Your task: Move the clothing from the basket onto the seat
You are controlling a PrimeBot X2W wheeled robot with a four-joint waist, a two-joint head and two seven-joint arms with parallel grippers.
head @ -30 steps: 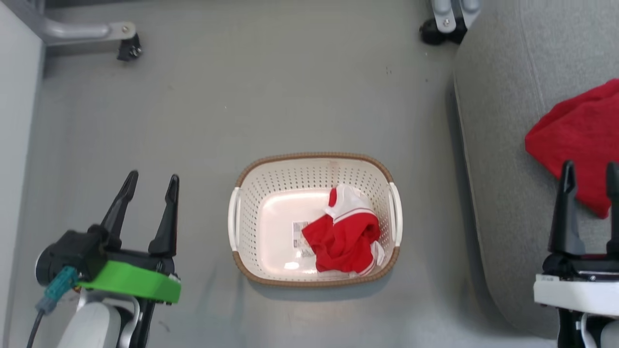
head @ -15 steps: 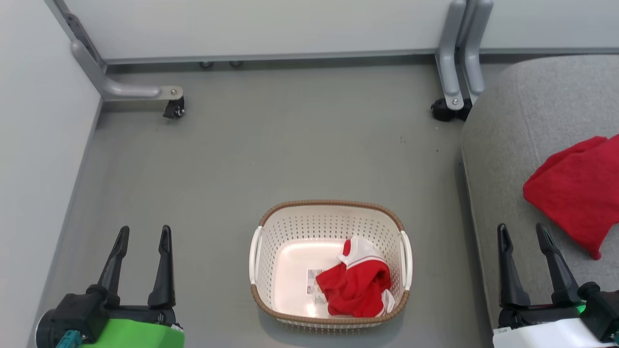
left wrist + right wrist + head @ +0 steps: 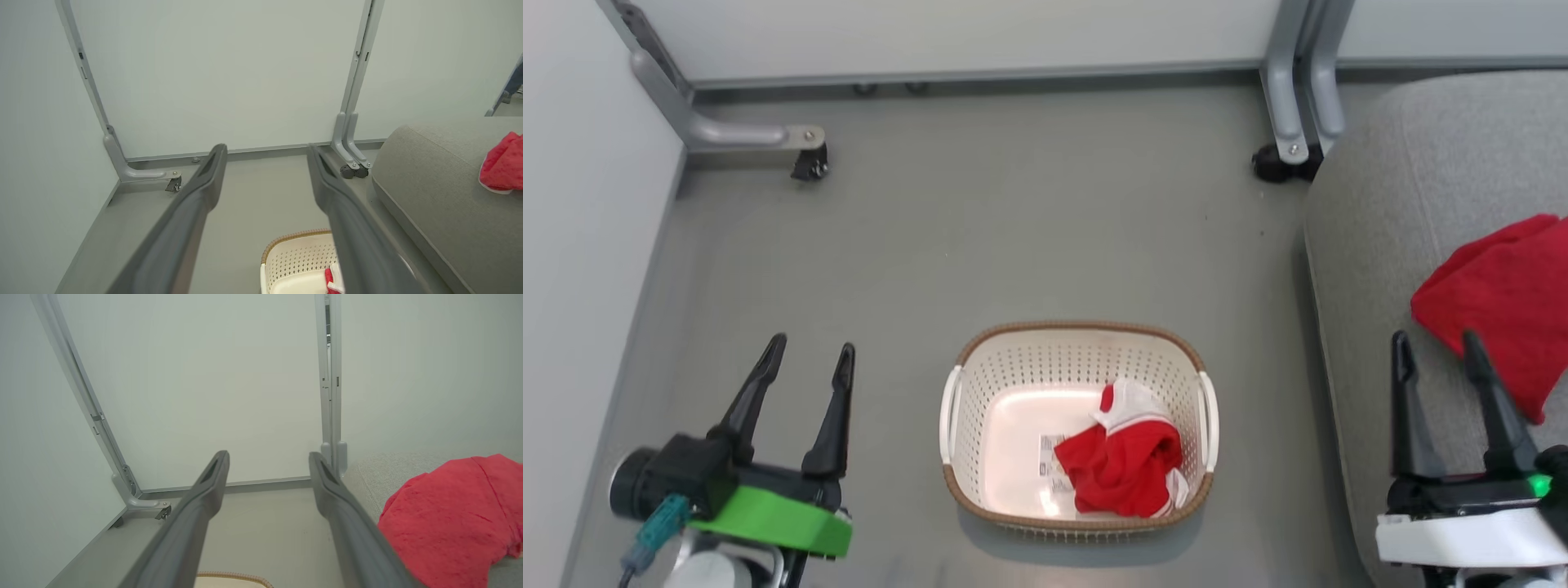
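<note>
We work over a smooth, matt grey floor, closed at the far side by pale flat panels on grey metal legs with black castors.

Compared with half a second ago, the whole head view has shifted slightly. That is camera motion, and no object has changed place. Both tools do stand farther up that view than this shift accounts for.

- The left tool now reaches level with the far rim of the basket, well apart from it.
- The right tool now has one fingertip overlapping the lower edge of the red shirt. We cannot tell whether it touches.
- Both tools are released, with the long dark fingers spread and nothing between them.

The cream-white perforated plastic basket is a rounded rectangle with a brown woven-look rim and two white side handles. It stands on the floor between the tools. In its right half lies the crumpled red-and-white garment, soft fabric with thin stripe trim, partly covering a label sticker on the glossy base.

The large grey fabric-upholstered seat has a rounded corner and a stitched seam, and it lies to the right of the basket. On it rests the plain bright red shirt, loosely folded.
</note>
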